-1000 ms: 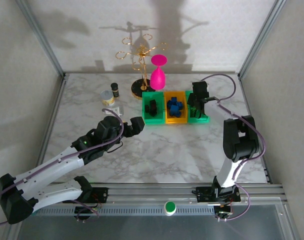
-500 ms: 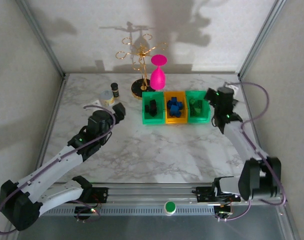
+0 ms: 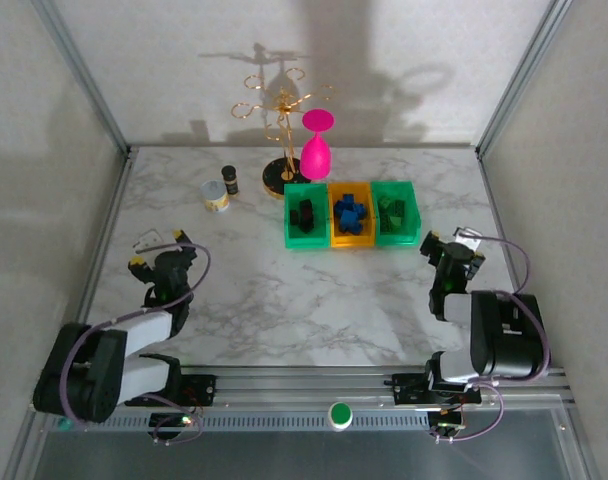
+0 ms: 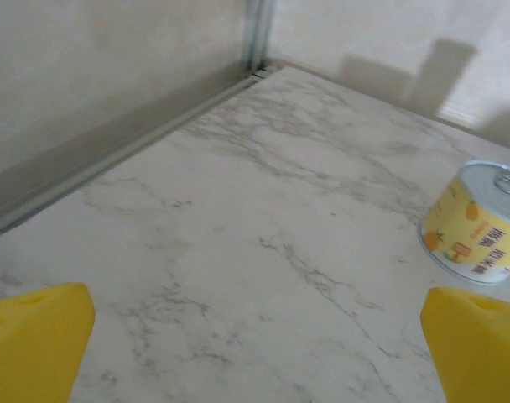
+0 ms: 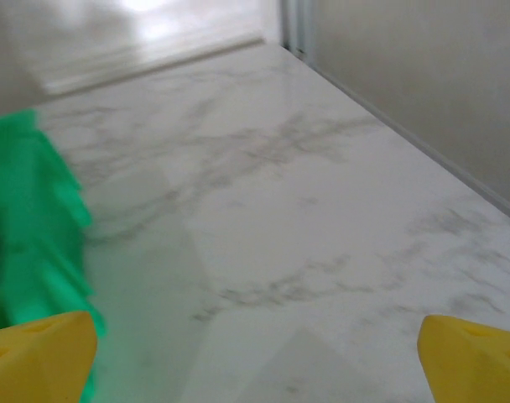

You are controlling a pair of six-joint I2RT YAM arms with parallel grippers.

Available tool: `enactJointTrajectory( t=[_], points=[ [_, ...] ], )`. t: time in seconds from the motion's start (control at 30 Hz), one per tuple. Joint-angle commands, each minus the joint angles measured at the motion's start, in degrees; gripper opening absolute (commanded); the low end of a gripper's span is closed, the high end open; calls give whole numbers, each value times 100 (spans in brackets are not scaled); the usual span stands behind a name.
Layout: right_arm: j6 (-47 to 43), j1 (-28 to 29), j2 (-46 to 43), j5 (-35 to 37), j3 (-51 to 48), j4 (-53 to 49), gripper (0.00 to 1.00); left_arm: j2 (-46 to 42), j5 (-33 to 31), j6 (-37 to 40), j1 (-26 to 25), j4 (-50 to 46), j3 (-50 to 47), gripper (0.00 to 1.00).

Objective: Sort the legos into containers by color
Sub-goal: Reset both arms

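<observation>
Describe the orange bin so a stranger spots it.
Start at the gold wire rack with a pink glass at the back of the table. Directly in front sits a row of three joined bins. The orange bin is the middle one, holding blue bricks; both neighbours are green.

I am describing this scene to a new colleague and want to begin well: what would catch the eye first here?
The bright pink glass stands out most, upside down by a gold wire stand at the back centre of the table. Just in front of it sits a row of three bins, green, orange, green, with blue bricks in the orange one.
</observation>
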Motion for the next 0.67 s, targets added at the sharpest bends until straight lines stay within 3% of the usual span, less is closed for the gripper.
enactJointTrajectory(
  t=[0.0, 0.03, 0.1, 0.13, 0.2, 0.63],
  points=[
    [-570, 207, 352, -623, -434, 1983, 99, 556, 1102, 380, 151, 1665, 20, 100],
    [-694, 297, 630, -546, -543, 2568, 99, 841, 1315, 435, 160, 2138, -80, 100],
    [-667, 367, 475, -394, -252, 1688, 99, 1261, 1382, 444, 154, 2621, -164, 100],
    [-714, 369, 562, -354, -339, 2019, 99, 1373, 1353, 463, 153, 2705, -89, 100],
    [-690, 389, 515, -349, -312, 1871, 99, 1311, 1242, 476, 101, 1888, 241, 99],
    [-708, 377, 526, -371, -309, 1871, 99, 1344, 1087, 572, 3, 1955, 260, 100]
  ],
)
